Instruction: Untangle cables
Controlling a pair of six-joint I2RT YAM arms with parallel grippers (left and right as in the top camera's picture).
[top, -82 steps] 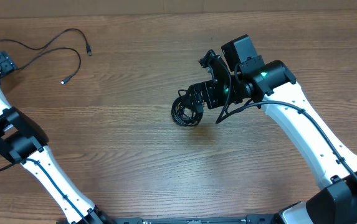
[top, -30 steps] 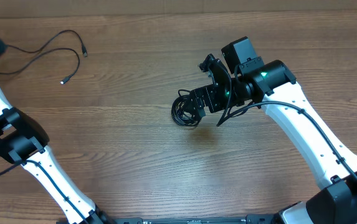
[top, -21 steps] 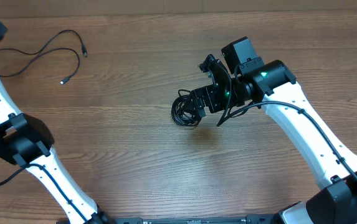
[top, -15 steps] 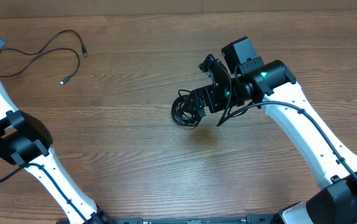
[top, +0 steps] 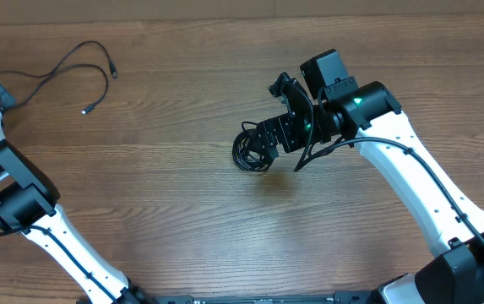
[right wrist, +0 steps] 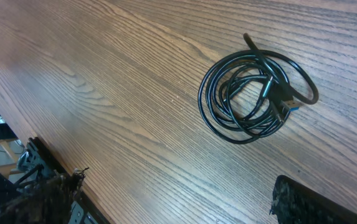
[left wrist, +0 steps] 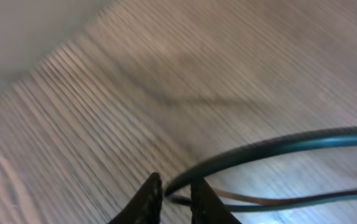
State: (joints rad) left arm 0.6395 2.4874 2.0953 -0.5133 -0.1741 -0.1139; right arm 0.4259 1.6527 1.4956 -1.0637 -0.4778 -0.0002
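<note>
A tight coil (top: 252, 154) of thin, glossy black cable is seen flat on the brown wood-grain table (top: 182, 219) near its middle, with a blue-tipped plug end (right wrist: 288, 110) tucked against the loops. A second thin black cable, the loose cord (left wrist: 271, 144), is spread in open curves well apart from it at the far-left corner. This cord is seen running between the nearly closed fingertips (left wrist: 150, 199) of the left gripper (left wrist: 177, 186). Whether it is actually pinched cannot be told through the blur. The right gripper (right wrist: 178, 186) is held high above the coil, spread wide and empty.

The step in hand is judged to be the laying-out of the freed cord, with the coil not yet undone. Next, an outer loop or the plug end must be pinched by the right gripper and drawn outward, so that the loops are not tightened.
</note>
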